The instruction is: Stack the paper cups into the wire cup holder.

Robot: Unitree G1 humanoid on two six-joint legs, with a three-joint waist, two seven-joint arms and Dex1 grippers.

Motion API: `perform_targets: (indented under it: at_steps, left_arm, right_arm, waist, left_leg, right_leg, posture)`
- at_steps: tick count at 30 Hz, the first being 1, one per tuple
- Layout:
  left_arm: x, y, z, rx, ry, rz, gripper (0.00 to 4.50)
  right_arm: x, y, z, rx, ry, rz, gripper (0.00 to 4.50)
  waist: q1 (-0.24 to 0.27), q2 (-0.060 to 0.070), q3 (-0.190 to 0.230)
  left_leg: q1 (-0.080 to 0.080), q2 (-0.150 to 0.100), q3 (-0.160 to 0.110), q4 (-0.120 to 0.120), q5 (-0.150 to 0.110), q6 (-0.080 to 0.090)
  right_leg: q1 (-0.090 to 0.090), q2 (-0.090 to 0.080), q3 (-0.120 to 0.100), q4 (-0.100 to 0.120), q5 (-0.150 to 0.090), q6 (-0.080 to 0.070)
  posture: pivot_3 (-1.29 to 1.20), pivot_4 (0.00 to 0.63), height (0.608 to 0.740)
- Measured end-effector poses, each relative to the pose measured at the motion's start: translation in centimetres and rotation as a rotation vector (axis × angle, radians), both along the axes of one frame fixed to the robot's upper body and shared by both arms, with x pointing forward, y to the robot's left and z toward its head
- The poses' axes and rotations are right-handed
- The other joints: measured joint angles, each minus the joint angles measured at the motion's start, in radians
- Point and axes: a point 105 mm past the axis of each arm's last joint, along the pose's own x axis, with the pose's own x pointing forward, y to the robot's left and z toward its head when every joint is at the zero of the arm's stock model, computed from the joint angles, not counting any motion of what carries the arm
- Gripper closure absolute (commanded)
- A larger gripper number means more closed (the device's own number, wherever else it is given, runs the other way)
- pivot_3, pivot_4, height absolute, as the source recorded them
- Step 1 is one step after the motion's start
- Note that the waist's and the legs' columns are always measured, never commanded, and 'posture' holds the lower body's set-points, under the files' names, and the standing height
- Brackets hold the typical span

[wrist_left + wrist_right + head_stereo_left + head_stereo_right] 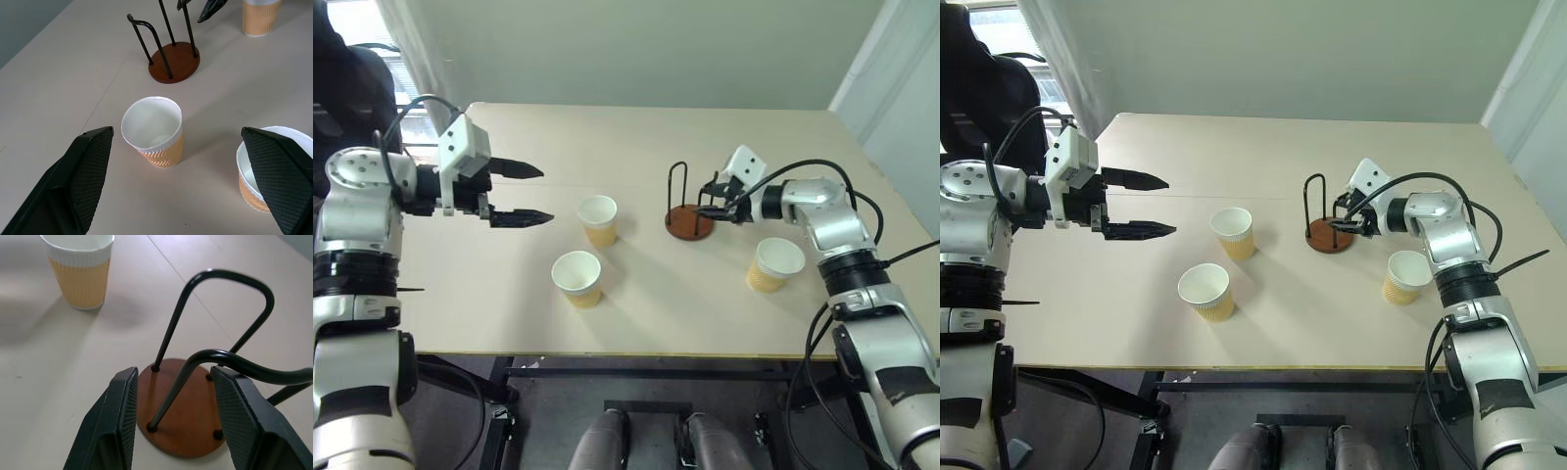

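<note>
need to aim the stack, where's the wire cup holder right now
The wire cup holder stands empty right of centre on the table, at the right gripper, between two paper cups.

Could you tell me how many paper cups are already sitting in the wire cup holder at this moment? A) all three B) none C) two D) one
B: the wire cup holder has nothing between its loops, and all three paper cups stand apart on the table: one beside the holder, one nearer the front edge, one by the right arm.
</note>
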Motion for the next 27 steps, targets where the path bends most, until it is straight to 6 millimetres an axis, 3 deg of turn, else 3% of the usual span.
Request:
perform_targets:
  at_steps: [9,18,26,27]
  left_arm:
    - [0.0,0.0,0.0,0.001,0.000,0.000,0.03]
    - [0.0,0.2,0.0,0.002,0.006,0.007,0.03]
    - [-0.1,0.5,-0.2,0.007,0.016,0.019,0.03]
    - [-0.2,0.6,-0.2,0.008,0.015,0.019,0.00]
  right_arm:
    - [-0.1,0.2,-0.9,-0.020,0.042,-0.017,2.17]
    - [0.3,2.2,-2.3,-0.004,0.052,-0.058,2.17]
    - [0.9,1.4,-3.1,-0.021,0.064,-0.109,2.17]
    - [0.9,1.3,-3.2,-0.021,0.065,-0.111,2.35]
  waist:
    - [-0.001,0.000,0.000]
    - [-0.001,0.000,0.000]
    - [0.000,0.000,0.000]
    - [0.000,0.000,0.000]
  left_leg:
    - [0.000,0.000,0.000,0.000,0.000,0.000]
    - [0.000,0.000,0.000,0.000,0.000,0.000]
    - [0.000,0.000,0.000,0.000,-0.001,-0.001]
    - [0.000,0.000,0.000,0.000,-0.001,-0.001]
  right_leg:
    - [0.000,0.000,0.000,0.000,0.000,0.000]
    - [-0.001,0.000,0.000,0.001,0.000,-0.001]
    - [-0.001,0.000,0.000,0.001,0.000,-0.001]
    - [-0.001,0.000,0.000,0.001,0.000,-0.001]
  posture:
    - [0.00,0.150,0.740]
    - [0.00,0.150,0.740]
    - [0.00,0.150,0.740]
    - [0.00,0.150,0.740]
